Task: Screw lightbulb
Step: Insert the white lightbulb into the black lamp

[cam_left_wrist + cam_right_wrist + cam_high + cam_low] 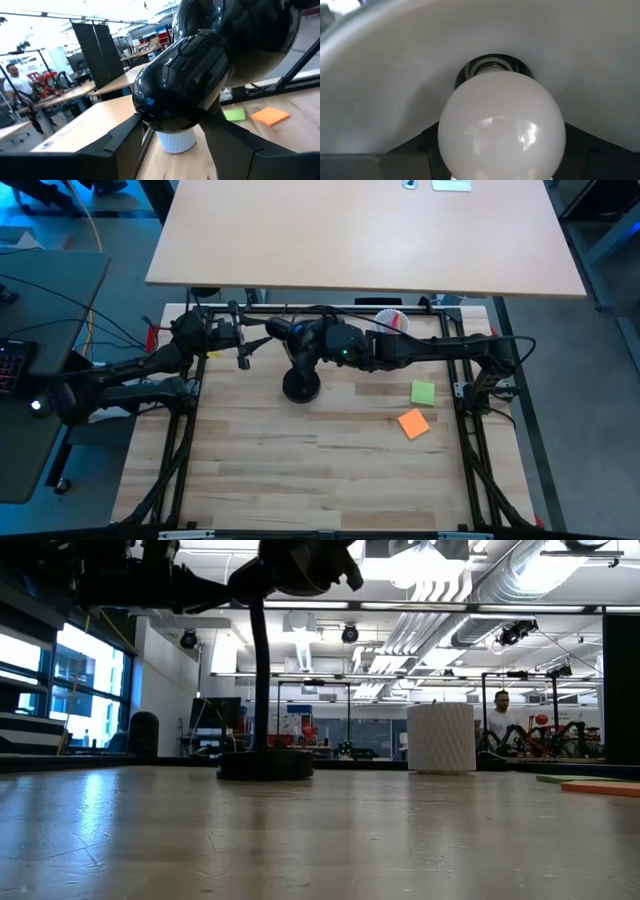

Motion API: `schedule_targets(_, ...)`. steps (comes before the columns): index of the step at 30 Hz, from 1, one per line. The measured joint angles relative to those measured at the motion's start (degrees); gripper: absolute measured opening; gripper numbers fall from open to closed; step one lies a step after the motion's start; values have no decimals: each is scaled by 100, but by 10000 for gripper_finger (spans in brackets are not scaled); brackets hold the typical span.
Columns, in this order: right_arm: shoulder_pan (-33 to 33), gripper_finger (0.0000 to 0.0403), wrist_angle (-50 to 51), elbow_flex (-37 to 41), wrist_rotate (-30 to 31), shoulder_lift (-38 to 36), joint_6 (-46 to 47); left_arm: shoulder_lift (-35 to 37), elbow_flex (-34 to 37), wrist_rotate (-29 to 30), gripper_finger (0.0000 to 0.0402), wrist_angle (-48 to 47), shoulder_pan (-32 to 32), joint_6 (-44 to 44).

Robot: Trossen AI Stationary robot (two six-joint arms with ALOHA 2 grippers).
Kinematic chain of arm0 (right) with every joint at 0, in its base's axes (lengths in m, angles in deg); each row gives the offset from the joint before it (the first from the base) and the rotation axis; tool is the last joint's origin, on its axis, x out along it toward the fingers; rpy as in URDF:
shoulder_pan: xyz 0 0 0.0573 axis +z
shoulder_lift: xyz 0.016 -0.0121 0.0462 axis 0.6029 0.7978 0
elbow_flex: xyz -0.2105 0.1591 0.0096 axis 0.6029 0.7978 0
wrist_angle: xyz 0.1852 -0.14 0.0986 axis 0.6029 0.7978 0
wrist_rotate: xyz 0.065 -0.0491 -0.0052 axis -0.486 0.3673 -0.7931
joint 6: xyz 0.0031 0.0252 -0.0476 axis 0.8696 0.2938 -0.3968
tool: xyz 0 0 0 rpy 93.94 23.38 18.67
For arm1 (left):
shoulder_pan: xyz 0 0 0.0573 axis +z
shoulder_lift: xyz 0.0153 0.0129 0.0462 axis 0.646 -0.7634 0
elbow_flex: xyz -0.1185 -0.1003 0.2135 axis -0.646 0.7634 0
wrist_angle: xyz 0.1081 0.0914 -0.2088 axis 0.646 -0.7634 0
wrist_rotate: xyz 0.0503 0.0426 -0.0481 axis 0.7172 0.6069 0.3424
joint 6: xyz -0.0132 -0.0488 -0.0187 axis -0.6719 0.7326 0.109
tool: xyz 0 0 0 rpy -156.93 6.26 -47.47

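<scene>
the right tool (502, 172) grips the lightbulb (502, 130) at the lamp (185, 85) socket. left tool (172, 150) clasps the lamp head. screwing-in seems underway; next calls for twisting.

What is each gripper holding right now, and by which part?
Right gripper: the lightbulb, by its round globe, base at the socket. Left gripper: fingers around the lamp shade.

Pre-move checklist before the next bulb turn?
1. lightbulb base at the socket mouth: ok, threads show.
2. Fully seated: not ok, thread exposed.
3. right gripper on the bulb: cannot tell, fingers mostly hidden.
4. left gripper bracing the lamp head: ok, a finger either side.
5. lamp base flat on the table: ok.
</scene>
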Motion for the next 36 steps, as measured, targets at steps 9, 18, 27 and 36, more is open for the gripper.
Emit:
schedule_targets(9,15,241,-3,0,-11,10,971,0,-13,-38,199,-119,-7,-103)
schedule_targets(18,-22,295,-14,0,-43,1,-298,2,-22,120,199,-252,-24,-21)
schedule_targets(27,13,304,562,0,250,-309,-2016,1,-33,-17,199,-258,-50,80)
schedule_targets(36,121,304,873,0,292,-338,-4062,-2,-33,61,199,-300,-48,101)
